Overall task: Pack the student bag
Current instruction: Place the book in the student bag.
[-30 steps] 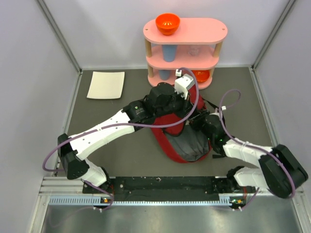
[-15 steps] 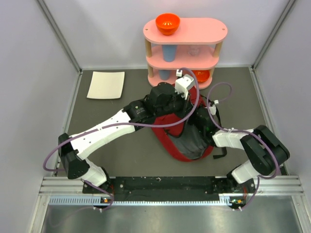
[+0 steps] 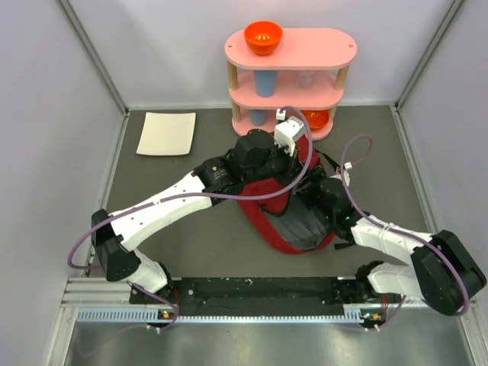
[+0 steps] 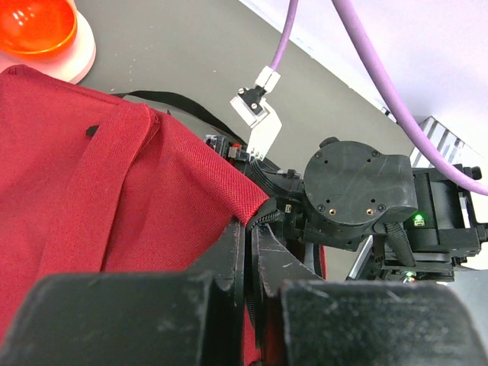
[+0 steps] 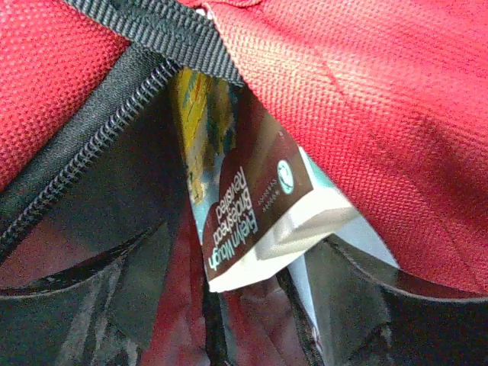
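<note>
Our left gripper (image 4: 248, 236) pinches the rim of the student bag (image 4: 91, 191); our right gripper (image 5: 236, 313) stands wide at its mouth, astride a book (image 5: 244, 206).

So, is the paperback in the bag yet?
In: the paperback sits inside the student bag, beyond its open zipper.

Bright, even light, soft shadows; left end effector (image 4: 247, 244) blurry in close-up.
</note>
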`<state>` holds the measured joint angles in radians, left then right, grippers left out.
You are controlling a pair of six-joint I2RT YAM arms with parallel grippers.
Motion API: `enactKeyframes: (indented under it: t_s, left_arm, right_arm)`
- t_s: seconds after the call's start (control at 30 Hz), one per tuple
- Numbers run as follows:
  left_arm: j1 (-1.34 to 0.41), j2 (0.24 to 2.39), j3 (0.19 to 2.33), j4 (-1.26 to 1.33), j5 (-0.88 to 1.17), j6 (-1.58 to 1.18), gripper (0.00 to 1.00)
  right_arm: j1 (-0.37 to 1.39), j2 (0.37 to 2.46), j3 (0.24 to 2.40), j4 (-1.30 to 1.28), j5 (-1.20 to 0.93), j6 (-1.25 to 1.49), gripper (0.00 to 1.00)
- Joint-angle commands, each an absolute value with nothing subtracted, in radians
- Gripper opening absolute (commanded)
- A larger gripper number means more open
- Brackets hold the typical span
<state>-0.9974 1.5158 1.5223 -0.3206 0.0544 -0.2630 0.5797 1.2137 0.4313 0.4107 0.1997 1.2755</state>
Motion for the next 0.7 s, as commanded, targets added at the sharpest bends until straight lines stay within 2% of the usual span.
enactKeyframes:
  t_s: [0.0, 0.03, 0.13, 0.23, 0.53, 0.57, 0.67]
  left_arm:
    - [-1.000, 1.479, 1.529, -0.198, 0.074, -0.271, 0.00]
    - [-1.000, 1.479, 1.529, -0.196, 0.077, -0.273, 0.00]
    - [-1.000, 1.474, 1.523, -0.196, 0.075, -0.273, 0.00]
    - [-1.000, 1.467, 1.516, -0.192, 0.075, -0.275, 0.00]
    - [-1.000, 1.467, 1.497, -0.193, 0.081, -0.285, 0.00]
    - [-1.000, 1.465, 1.493, -0.198, 0.075, -0.285, 0.00]
    - [-0.999, 1.448, 1.465, -0.198, 0.048, -0.288, 0.00]
  right_arm:
    - [0.578, 1.166, 0.417, 0.370, 0.209, 1.249, 0.65]
    - [0.578, 1.166, 0.419, 0.370, 0.200, 1.249, 0.50]
    - [0.578, 1.178, 0.420, 0.368, 0.189, 1.265, 0.20]
    - [0.578, 1.207, 0.436, 0.403, 0.192, 1.259, 0.00]
    - [0.571, 1.377, 0.589, 0.447, 0.181, 1.218, 0.01]
    - [0.566, 1.376, 0.586, 0.448, 0.178, 1.218, 0.04]
    - [0.565, 1.332, 0.534, 0.478, 0.175, 1.201, 0.27]
